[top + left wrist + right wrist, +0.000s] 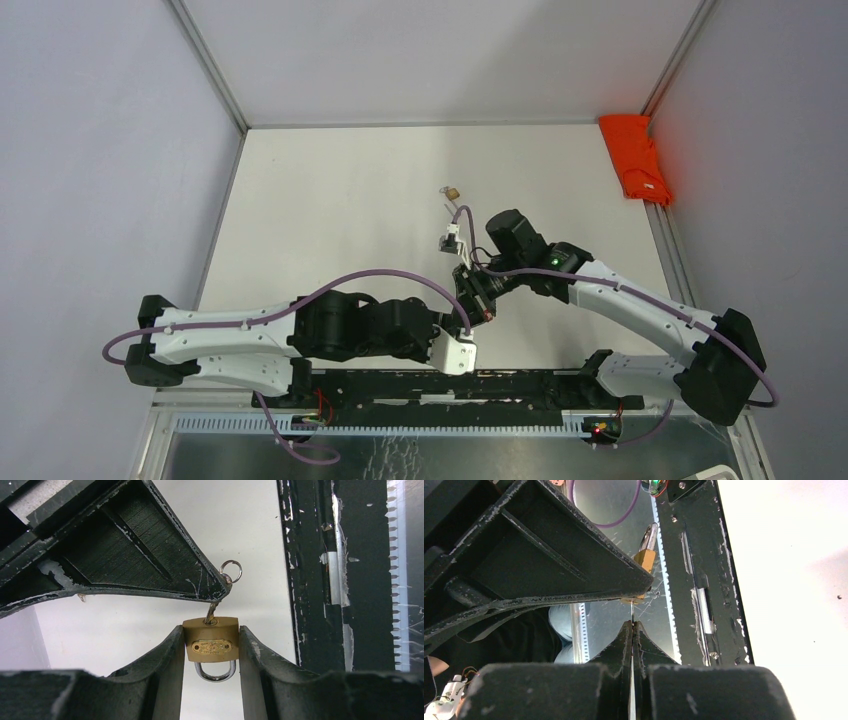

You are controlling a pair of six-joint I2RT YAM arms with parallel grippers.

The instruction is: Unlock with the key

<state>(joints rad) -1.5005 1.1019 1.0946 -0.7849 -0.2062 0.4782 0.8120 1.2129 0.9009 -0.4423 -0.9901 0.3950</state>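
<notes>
Small brass padlock (210,640) is held in the air above the tabletop (330,200), between the two arms at their tips. Solid metal and rigid, probably fairly light for a lock. Its sides are smooth and likely slippery, so it wants a square squeeze on two opposite sides.

The left gripper (210,630) has exactly that: jaws partly open and pinching the body's two narrow sides. The shackle (215,672) points back toward the wrist, seated in the body, not popped.

The key (212,612) sits in the keyhole on the far end, slightly tilted, with the key ring (231,572) dangling off its head. It is thin and stiff, and could probably bend or bind if twisted off-axis. Best hold is the flat head, for torque.

The right gripper (631,625) has its jaws pressed together, pinching the key's thin flat edge-on.

Likely risk: the padlock body rotates in the left jaws instead of the cylinder turning.

Also on the tabletop: a red-orange bundle (636,160) at the far right edge.
</notes>
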